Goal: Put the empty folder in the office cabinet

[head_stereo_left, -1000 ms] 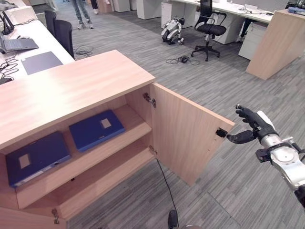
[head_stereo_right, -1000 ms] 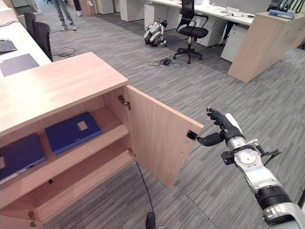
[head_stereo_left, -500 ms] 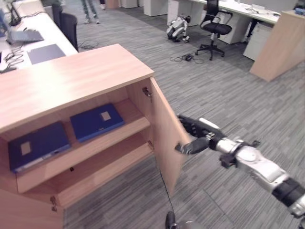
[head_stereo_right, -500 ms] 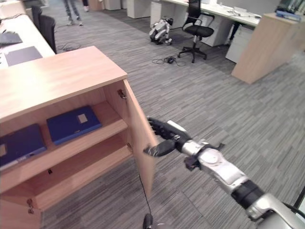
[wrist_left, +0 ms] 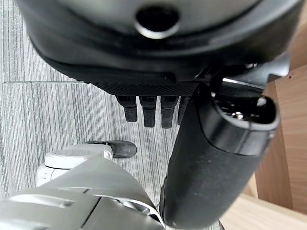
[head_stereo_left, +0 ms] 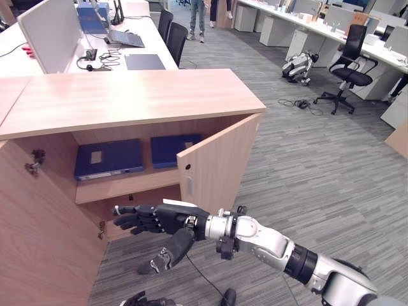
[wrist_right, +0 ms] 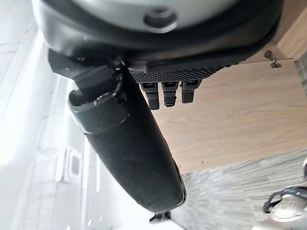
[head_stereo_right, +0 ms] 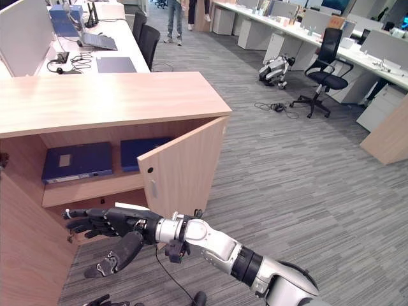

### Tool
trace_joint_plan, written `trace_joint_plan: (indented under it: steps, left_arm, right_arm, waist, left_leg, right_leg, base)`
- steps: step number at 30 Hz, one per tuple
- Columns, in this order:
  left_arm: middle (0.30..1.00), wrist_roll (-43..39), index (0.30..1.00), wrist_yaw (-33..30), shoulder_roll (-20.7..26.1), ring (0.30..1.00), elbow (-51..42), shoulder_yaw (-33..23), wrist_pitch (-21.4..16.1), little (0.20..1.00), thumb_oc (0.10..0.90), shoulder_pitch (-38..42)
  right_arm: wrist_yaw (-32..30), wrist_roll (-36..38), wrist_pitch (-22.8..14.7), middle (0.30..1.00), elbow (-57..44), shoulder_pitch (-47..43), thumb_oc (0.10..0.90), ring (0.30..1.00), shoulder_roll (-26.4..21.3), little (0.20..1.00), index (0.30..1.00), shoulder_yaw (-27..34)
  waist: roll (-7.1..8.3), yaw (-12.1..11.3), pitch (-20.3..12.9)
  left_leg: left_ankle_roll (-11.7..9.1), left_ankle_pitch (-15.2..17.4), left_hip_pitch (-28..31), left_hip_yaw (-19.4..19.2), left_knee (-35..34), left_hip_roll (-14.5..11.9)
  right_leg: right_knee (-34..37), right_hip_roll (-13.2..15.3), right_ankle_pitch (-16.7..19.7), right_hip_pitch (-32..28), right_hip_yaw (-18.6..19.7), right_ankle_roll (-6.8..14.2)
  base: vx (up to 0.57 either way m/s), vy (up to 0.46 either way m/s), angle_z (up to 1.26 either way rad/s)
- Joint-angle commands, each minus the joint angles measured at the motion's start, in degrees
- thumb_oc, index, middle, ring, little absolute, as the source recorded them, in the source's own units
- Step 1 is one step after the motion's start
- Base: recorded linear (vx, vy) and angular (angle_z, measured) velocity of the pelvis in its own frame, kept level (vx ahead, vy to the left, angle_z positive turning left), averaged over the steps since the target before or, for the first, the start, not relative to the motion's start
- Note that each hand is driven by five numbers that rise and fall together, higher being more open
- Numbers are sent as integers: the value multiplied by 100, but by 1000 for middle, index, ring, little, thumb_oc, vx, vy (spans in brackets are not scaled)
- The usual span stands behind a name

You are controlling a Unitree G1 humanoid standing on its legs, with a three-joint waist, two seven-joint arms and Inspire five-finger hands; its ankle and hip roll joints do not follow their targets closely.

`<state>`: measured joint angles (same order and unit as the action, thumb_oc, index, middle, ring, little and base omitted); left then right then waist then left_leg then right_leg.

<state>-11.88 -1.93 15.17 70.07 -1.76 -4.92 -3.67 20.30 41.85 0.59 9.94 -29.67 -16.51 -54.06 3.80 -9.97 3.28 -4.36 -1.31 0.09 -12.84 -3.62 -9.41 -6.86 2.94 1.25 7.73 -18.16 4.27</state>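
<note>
The wooden office cabinet [head_stereo_left: 127,95] has two blue folders lying flat on its upper shelf, one on the left [head_stereo_left: 108,159] and one on the right [head_stereo_left: 172,150]. Its right door [head_stereo_left: 220,166] stands half closed and partly covers the right folder. Its left door [head_stereo_left: 44,229] is swung out towards me. My right hand [head_stereo_left: 159,220] reaches across in front of the lower shelf, left of the right door's edge. It is open, with straight fingers, the thumb hanging down, and nothing in it. My left hand [wrist_left: 216,158] hangs low over the floor, relaxed and empty.
Behind the cabinet stands a white desk [head_stereo_left: 137,38] with a laptop, a monitor [head_stereo_left: 54,29] and dark chairs [head_stereo_left: 175,38]. To the right are grey carpet, a robot dog [head_stereo_left: 298,65], an office chair [head_stereo_left: 349,70] and more desks. A person's legs [head_stereo_left: 203,19] show far back.
The camera has swung left. The right door has gone from wide open to half closed. My right hand has moved left, past the door's edge, to the front of the open cabinet.
</note>
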Motion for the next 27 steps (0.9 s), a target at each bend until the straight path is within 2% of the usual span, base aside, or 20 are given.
trace_joint_plan:
  steps: [1,2,4,5,6,7,8,10,11,13,15,19,20,22,23,27]
  left_arm:
    - [900,104,900,-116,314,900,333,191,-113,900,800,-62]
    - [900,62,900,-126,290,900,340,172,-138,900,800,-74]
    - [900,-65,900,-139,254,900,361,105,-182,900,800,-66]
    - [900,-65,900,-139,254,900,361,105,-182,900,800,-67]
    - [900,-153,900,-120,216,900,434,12,-209,900,800,-112]
    - [900,-220,900,-116,228,900,434,-64,-193,900,800,-92]
    - [900,-331,900,-123,266,900,515,-20,-257,900,800,21]
    - [900,-479,900,-144,177,900,603,40,-279,900,800,64]
    - [900,-573,900,-182,54,900,691,130,-277,900,800,159]
    - [900,-739,900,-207,-29,900,679,144,-259,900,800,204]
    - [900,-1175,900,-235,-229,900,586,162,-283,900,800,177]
    - [900,-1345,900,-293,-257,900,524,194,-268,900,800,221]
    - [900,-1435,900,-335,-228,900,472,289,-249,900,800,346]
    - [900,-1433,900,-356,-219,900,450,337,-245,900,800,381]
    - [900,-1441,900,-353,-225,900,409,412,-243,900,800,405]
    - [900,-1481,900,-338,-228,900,363,500,-253,900,800,473]
  right_arm:
    - [12,572,-413,900,-163,-315,800,900,413,900,900,588]
    - [-6,575,-442,900,-134,-231,800,900,418,900,900,600]
    - [-36,412,-461,900,-183,56,800,900,260,900,900,730]
    - [-36,412,-461,900,-183,56,800,900,260,900,900,729]
    - [-173,83,-535,900,-92,363,800,900,84,900,900,959]
    - [-289,-405,-559,900,-1,571,800,900,-120,900,900,1080]
    - [-451,-735,-566,900,585,1129,800,900,-316,900,900,1395]
    - [-556,-842,-572,900,763,1516,800,900,-410,900,900,1558]
    - [-695,-889,-553,900,1002,1907,800,900,-413,900,900,1772]
    - [-742,-876,-512,900,1044,2301,800,900,-469,900,900,1956]
    - [-949,-1064,-443,900,1878,2944,800,900,-448,900,900,2314]
    - [-1104,-1207,-397,900,2648,3081,800,900,-245,900,900,2454]
    - [-1216,-1415,-274,900,3450,3120,800,900,-27,900,900,2519]
    - [-1197,-1452,-252,900,3601,3155,800,900,34,900,900,2514]
    - [-1173,-1520,-195,900,3804,3313,800,900,118,900,900,2473]
    - [-1140,-1569,-152,900,4191,3376,800,900,246,900,900,2428]
  waist:
    - [244,-232,77]
    - [223,-300,111]
    - [184,-477,152]
    - [185,-474,147]
    - [127,-558,128]
    - [70,-536,141]
    - [-28,-288,229]
    - [-31,-79,268]
    - [6,90,338]
    - [36,190,342]
    - [91,294,234]
    - [100,286,193]
    - [93,257,174]
    - [97,256,160]
    - [107,223,144]
    - [114,210,141]
  left_leg:
    - [245,292,350,272,-59,604]
    - [278,294,329,368,-57,667]
    - [404,267,128,792,-38,938]
    - [405,267,122,795,-37,939]
    - [489,275,100,1069,-32,1093]
    - [559,243,64,1300,-28,1175]
    - [624,146,61,1726,-125,1231]
    - [637,73,-7,2070,-138,1296]
    - [601,24,-72,2397,-138,1383]
    - [527,-17,-147,2599,-138,1420]
    - [398,-36,-210,2910,-138,1397]
    - [338,-56,-202,3039,-138,1387]
    - [279,-87,-213,3194,-138,1384]
    - [262,-93,-217,3253,-138,1386]
    - [219,-118,-233,3352,-138,1385]
    - [178,-147,-249,3468,-138,1395]
  right_leg:
    - [1079,563,371,-602,28,348]
    - [1068,633,397,-621,-43,383]
    - [1031,965,508,-638,-385,515]
    - [1030,966,508,-634,-387,515]
    - [908,1183,494,-741,-601,573]
    - [610,1283,407,-704,-545,579]
    - [315,868,127,-478,571,495]
    - [293,458,-77,-278,1306,448]
    - [368,258,-128,-252,1676,423]
    - [483,236,-127,-332,1627,358]
    - [760,198,-167,-556,1344,306]
    - [835,186,-201,-671,1164,271]
    - [859,168,-260,-749,983,226]
    - [884,168,-275,-782,894,213]
    - [931,163,-296,-840,730,188]
    - [976,152,-317,-894,584,167]
  base:
    - [-49,114,61]
    - [-80,169,58]
    - [-91,264,59]
    - [-1,304,131]
    - [46,286,166]
    - [90,396,128]
    - [93,223,119]
    - [75,54,226]
    - [55,-54,211]
    - [59,-127,144]
    - [135,-263,114]
    - [67,-139,48]
    - [32,-114,14]
    - [40,-118,61]
    - [36,-95,81]
    - [13,-72,52]
